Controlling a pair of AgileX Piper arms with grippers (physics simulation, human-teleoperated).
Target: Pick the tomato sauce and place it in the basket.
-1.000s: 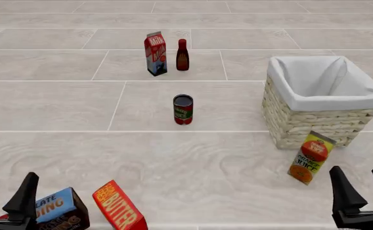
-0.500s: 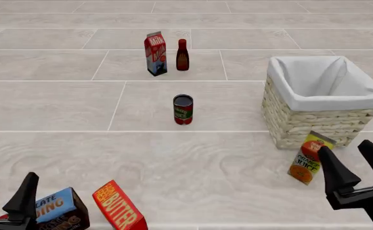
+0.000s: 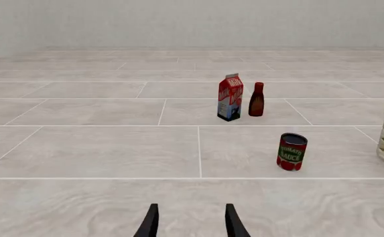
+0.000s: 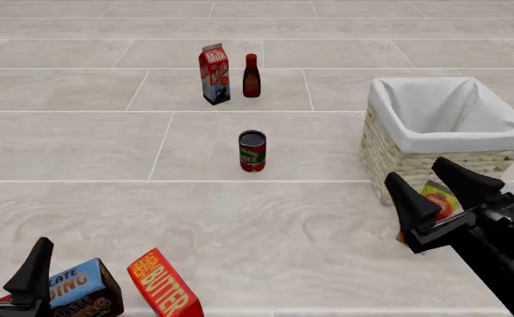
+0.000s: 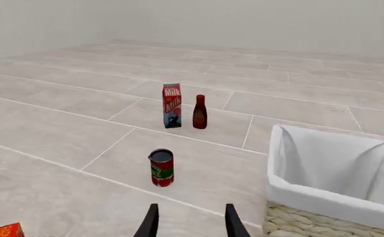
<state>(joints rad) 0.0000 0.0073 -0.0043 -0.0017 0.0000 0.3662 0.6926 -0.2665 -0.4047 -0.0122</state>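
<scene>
From the front, the can (image 4: 252,150) stands alone on bare floor, left of the basket (image 4: 398,132) and beyond the right gripper (image 4: 442,188), open and empty; the right wrist view shows the can (image 5: 161,168) ahead with clear floor around, and the left gripper (image 3: 191,220) gapes empty too.

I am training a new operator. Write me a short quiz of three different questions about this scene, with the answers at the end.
1. True or false: the tomato sauce can already lies in the basket.
2. Which stands next to the milk carton: A) a dark red bottle, B) a butter box, C) a juice carton?
3. Fill in: the right end effector is open and holds ____.

Key
1. False: it stands upright on the floor, left of the basket.
2. A
3. Nothing. The left end effector is open and empty too.
</scene>
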